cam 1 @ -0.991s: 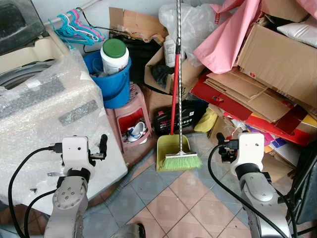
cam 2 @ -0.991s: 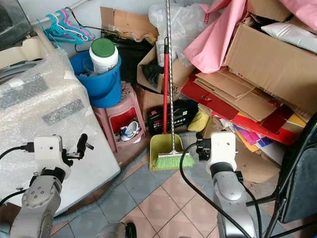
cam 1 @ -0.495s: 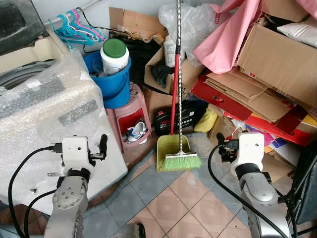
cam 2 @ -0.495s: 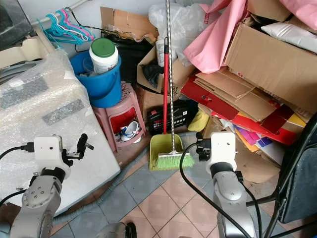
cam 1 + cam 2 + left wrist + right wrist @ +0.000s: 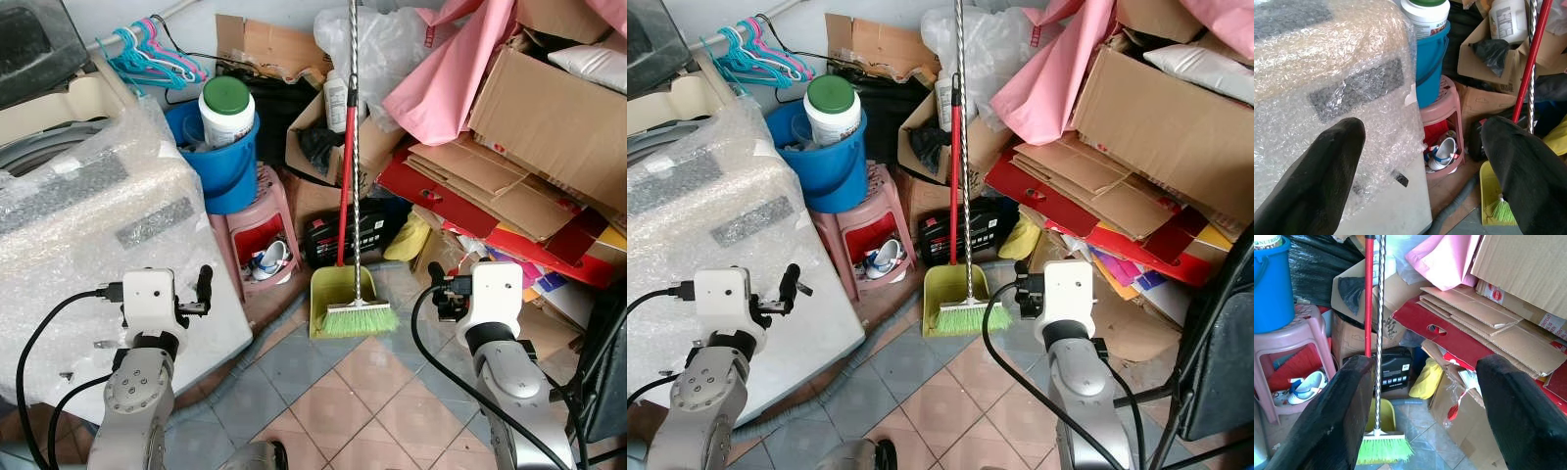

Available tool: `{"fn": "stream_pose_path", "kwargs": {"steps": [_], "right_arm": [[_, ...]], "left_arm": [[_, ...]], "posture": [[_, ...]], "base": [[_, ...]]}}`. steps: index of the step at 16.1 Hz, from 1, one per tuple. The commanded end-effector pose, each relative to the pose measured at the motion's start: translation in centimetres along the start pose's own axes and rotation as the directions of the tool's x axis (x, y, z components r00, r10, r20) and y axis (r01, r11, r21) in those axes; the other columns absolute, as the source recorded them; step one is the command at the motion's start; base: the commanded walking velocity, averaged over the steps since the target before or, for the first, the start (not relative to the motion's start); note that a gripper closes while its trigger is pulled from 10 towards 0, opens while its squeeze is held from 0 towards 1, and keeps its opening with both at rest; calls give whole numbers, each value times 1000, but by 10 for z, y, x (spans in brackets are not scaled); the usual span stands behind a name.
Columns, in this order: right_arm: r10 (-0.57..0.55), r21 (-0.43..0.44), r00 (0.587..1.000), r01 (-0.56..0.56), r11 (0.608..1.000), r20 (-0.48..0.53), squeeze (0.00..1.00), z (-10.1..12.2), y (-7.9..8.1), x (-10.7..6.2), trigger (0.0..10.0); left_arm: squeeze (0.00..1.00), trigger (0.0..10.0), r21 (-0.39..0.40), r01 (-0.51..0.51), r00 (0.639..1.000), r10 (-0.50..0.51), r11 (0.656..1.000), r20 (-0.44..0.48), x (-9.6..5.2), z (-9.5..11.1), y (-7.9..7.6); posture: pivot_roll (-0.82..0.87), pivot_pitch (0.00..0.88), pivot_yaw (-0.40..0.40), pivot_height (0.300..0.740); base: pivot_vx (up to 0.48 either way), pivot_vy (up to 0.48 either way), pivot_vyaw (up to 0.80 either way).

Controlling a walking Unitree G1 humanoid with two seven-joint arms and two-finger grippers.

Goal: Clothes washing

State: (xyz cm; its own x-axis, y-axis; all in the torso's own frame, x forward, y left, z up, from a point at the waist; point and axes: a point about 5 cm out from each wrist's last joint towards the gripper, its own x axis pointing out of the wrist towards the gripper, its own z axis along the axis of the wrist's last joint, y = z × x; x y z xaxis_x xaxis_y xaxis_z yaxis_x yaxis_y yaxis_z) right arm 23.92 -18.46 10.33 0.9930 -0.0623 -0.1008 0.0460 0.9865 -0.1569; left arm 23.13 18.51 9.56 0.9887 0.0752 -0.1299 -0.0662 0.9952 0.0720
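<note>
One washing machine [image 5: 88,264], swathed in bubble wrap, stands at the robot's left. Beside its front corner the left gripper [image 5: 203,287] hangs empty, fingers [image 5: 1327,181] spread wide. Past that corner a blue bucket [image 5: 227,166] sits on a pink stool [image 5: 257,230]. The right gripper [image 5: 438,291] gapes wide near a green broom [image 5: 359,317] and yellow dustpan [image 5: 328,291] against cardboard [image 5: 549,117].

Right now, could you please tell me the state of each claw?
Left claw: open, holding nothing, beside the bubble-wrapped machine.
Right claw: open, holding nothing, facing the broom.
</note>
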Motion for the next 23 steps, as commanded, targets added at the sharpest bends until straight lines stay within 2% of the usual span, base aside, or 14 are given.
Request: {"fn": "stream_pose_path", "kwargs": {"steps": [1,20,21,23], "right_arm": [[71,141,997,-76,987,40,0,17,23,37,10000],[71,141,997,-76,987,40,0,17,23,37,10000],[68,114,997,-71,991,32,0,16,22,36,10000],[65,136,995,-74,988,74,0,19,6,22,10000]], "left_arm": [[0,10000,44,97,991,-100,994,86,0,12,-29],[0,10000,44,97,991,-100,994,86,0,12,-29],[0,10000,51,100,990,-104,994,92,1,13,-30],[0,10000,79,59,994,-66,995,92,0,12,-15]], "posture": [[-34,0,44,740],[-34,0,44,740],[-34,0,44,740],[-51,0,53,740]], "base": [[0,0,0],[0,0,0],[0,0,0],[0,0,0]]}}
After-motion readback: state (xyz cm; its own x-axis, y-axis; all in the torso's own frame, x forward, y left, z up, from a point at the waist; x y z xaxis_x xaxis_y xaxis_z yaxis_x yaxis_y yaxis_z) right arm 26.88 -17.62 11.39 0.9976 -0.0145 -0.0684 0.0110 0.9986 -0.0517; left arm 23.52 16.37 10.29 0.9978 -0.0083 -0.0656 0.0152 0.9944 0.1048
